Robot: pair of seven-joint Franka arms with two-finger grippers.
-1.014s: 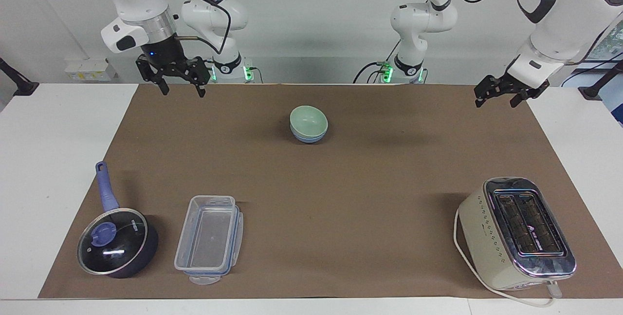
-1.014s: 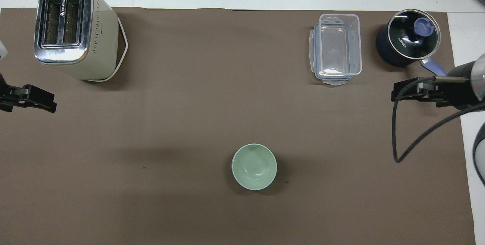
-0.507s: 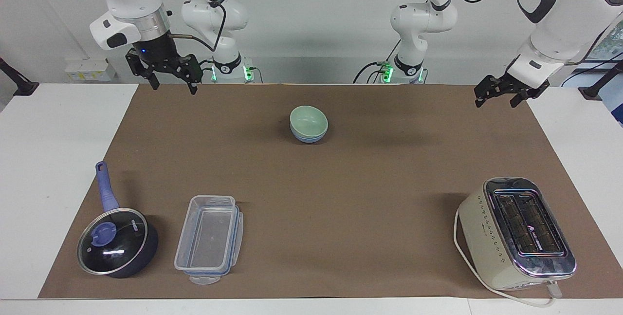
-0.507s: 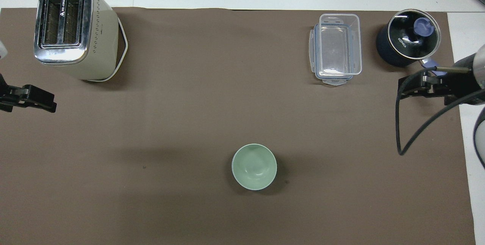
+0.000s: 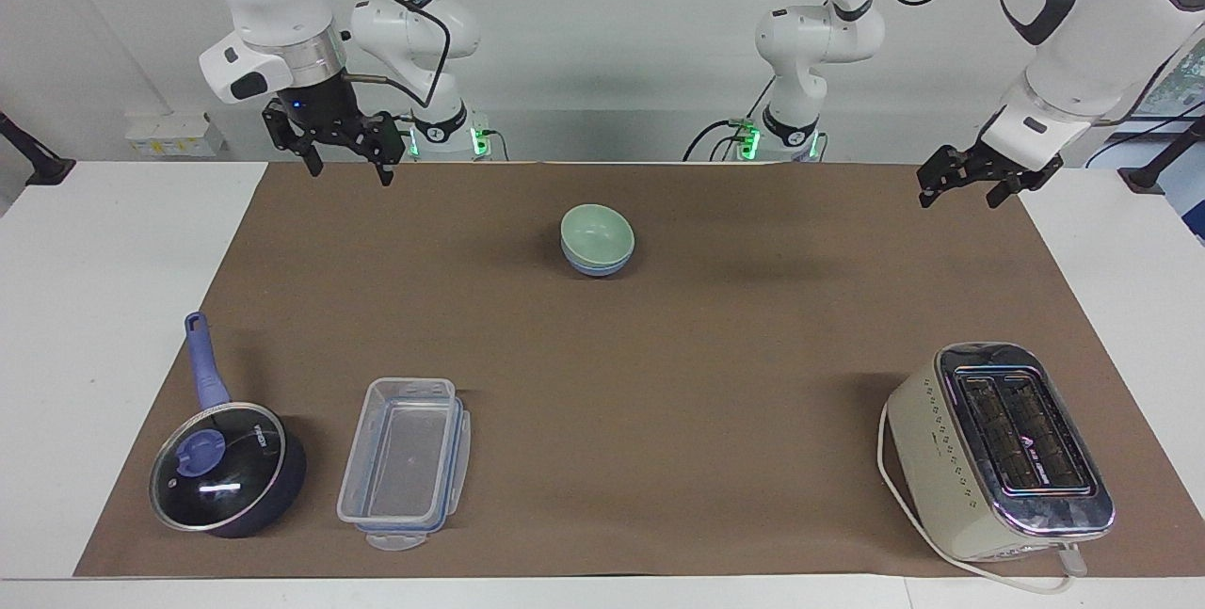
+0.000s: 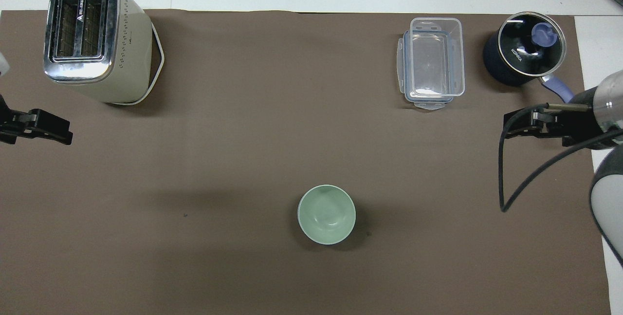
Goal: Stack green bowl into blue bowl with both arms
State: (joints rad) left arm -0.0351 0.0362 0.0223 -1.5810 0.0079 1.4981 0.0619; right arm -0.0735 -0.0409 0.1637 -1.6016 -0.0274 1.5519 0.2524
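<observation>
Green bowl [image 5: 596,229] sits nested in the blue bowl [image 5: 597,263], well apart from both grippers, so the stack looks done. Right gripper [image 5: 345,162] and left gripper [image 5: 964,185] hang empty, fingers spread, over the mat's [image 5: 659,355] opposite ends, judged parked clear.

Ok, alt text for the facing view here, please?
A green bowl sits nested in a blue bowl on a brown mat, nearer the robots than the saucepan, clear container and toaster. The left tool and right tool, both open and empty, hang over the mat's ends.
</observation>
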